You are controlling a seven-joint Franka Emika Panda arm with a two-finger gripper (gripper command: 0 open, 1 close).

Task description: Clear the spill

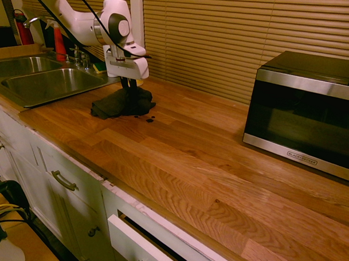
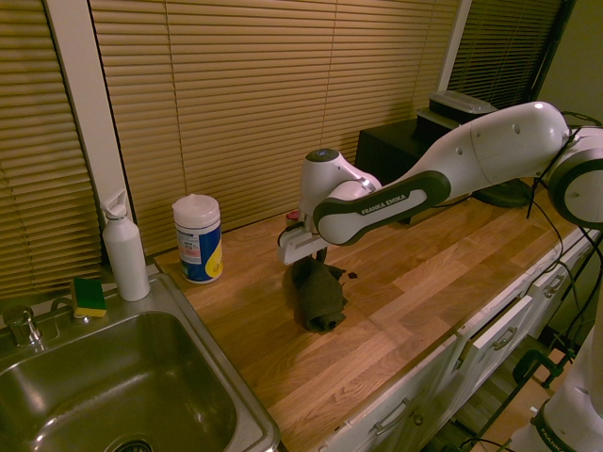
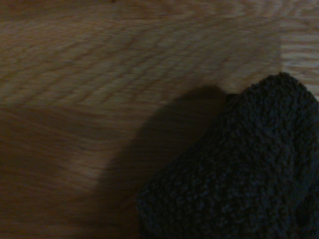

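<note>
Small dark spots, the spill (image 1: 150,120), lie left of centre in the first exterior view, at the edge of a crumpled dark cloth (image 1: 124,102). The gripper (image 1: 128,83) points down above, its fingers closed on the cloth. On the wooden counter (image 1: 207,177), a microwave (image 1: 307,112) stands at right; the sink (image 1: 50,83) is upper left.

Taking the sink (image 2: 113,386) as landmark: the white bottle (image 2: 126,252) stands upright at its back rim, with the green-and-yellow sponge (image 2: 89,298) just beside it. The wipes canister (image 2: 198,239) is upright on the wooden counter (image 2: 247,348) near the sink; the microwave (image 1: 304,115) sits well apart from it, under the blinds (image 1: 200,45).
</note>
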